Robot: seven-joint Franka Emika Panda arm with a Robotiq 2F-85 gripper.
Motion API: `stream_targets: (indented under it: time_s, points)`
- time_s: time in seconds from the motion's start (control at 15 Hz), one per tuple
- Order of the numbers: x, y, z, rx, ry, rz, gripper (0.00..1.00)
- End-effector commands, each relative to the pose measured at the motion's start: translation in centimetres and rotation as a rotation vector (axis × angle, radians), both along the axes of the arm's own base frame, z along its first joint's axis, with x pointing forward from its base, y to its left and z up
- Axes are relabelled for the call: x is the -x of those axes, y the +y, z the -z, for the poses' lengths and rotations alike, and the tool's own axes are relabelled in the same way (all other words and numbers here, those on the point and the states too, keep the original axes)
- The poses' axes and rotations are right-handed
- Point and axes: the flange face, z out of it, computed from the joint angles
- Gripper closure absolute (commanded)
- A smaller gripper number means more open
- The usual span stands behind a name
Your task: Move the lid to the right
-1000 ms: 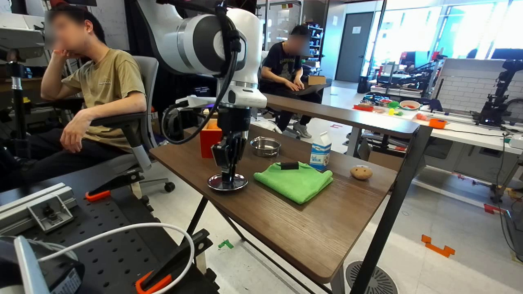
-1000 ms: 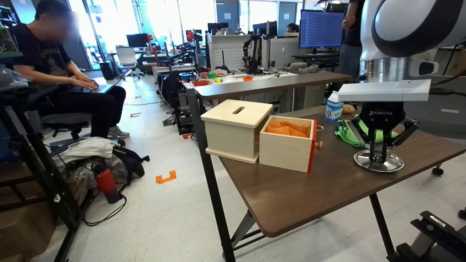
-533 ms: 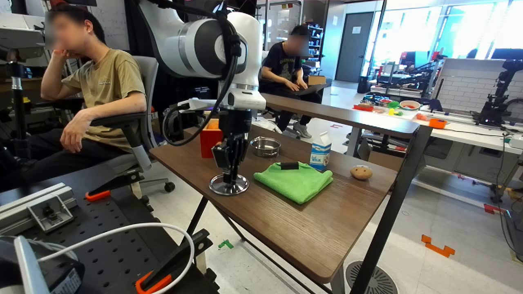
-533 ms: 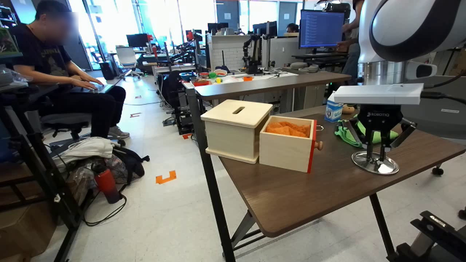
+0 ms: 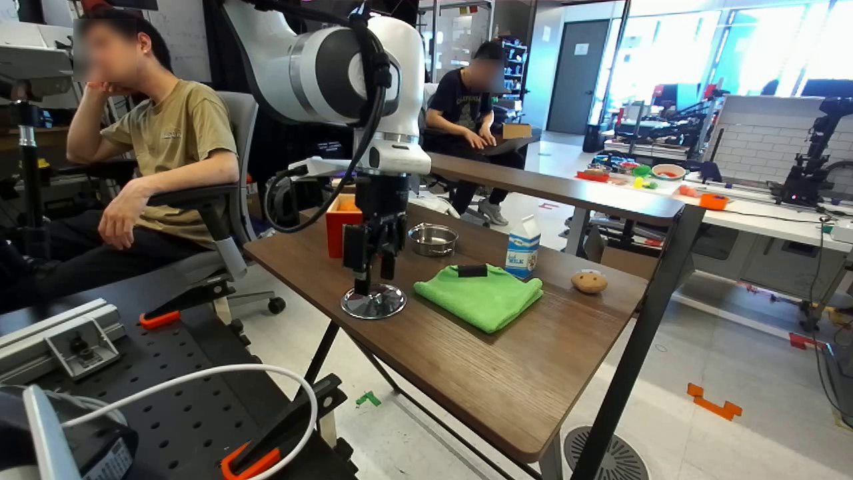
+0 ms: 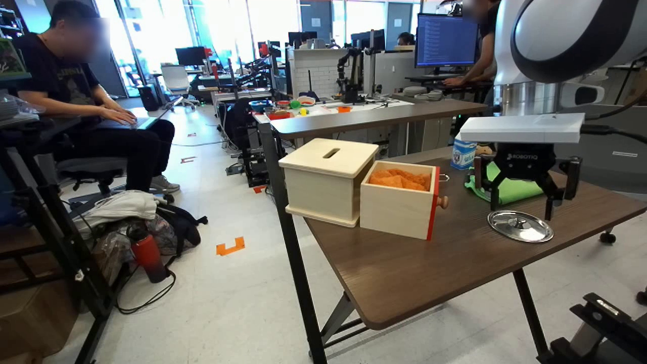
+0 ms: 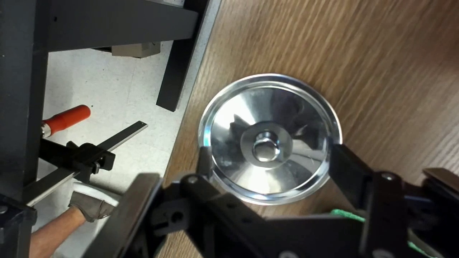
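Observation:
The lid point(image 7: 229, 157), round, shiny silver with a small central knob point(image 7: 266, 148), lies flat on the brown table near its edge. It shows in both exterior views, as the lid point(image 5: 373, 305) and the lid point(image 6: 520, 230). My gripper point(image 7: 269, 153) is spread wide above it. Its black fingers point(image 6: 549, 208) stand on opposite sides of the knob, apart from it, with nothing gripped. In the wrist view the fingertips overlap the lid's rim on both sides; whether they touch it I cannot tell.
A folded green cloth point(image 5: 480, 300) lies beside the lid. Behind are a metal pot point(image 5: 433, 241), a milk carton point(image 5: 522, 253) and a brown potato-like object point(image 5: 589, 283). A red-fronted wooden box point(image 6: 397, 210) holding orange cloth adjoins a larger wooden box point(image 6: 323, 194). The table edge point(image 7: 186, 118) runs close by.
My fingers were together at the knob a second ago; they have parted widely and let it go. The lid shifted slightly in the first half second, then stayed put.

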Motion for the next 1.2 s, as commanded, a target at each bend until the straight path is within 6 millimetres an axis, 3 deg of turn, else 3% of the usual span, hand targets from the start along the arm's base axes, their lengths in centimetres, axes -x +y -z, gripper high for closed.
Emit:
stream_targets:
  time_s: [0.0,0.73,0.93,1.13]
  points:
    - [-0.1,0.5,-3.4,0.0,0.025,-0.133,0.0]
    - [-3.4,1.9,-16.4,0.0,0.003,-0.763,0.0]
    - [-4.2,2.4,-18.4,-0.007,-0.027,-0.93,0.0]
    - [-4.5,2.8,-18.9,-0.031,-0.064,-1.09,0.0]
